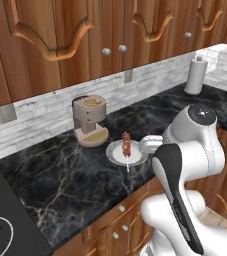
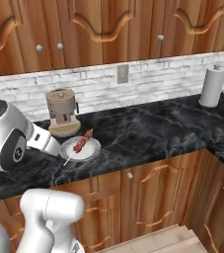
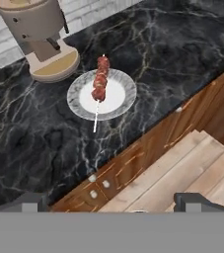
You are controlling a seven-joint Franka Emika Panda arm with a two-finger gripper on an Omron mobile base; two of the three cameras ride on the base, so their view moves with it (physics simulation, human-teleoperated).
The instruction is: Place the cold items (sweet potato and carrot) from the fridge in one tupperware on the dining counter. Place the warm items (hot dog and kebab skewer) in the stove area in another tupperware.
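A kebab skewer (image 3: 100,84) with dark red meat lies across a small white plate (image 3: 118,101) on the black marble counter. The left base view shows the kebab skewer (image 1: 126,142) and plate (image 1: 116,154) just beyond my white arm. In the right base view the kebab skewer (image 2: 82,142) and plate (image 2: 91,149) sit beside my wrist. My gripper (image 3: 112,203) hovers above the counter's front edge, short of the plate, open wide with nothing between its fingertips (image 3: 197,201). The hot dog, sweet potato, carrot and tupperware are out of view.
A beige coffee machine (image 1: 90,120) (image 2: 62,112) (image 3: 37,34) stands right behind the plate against the brick wall. A paper towel roll (image 1: 196,75) (image 2: 212,86) stands far right. A stove top (image 1: 0,220) lies at the left. Wooden cabinets hang overhead.
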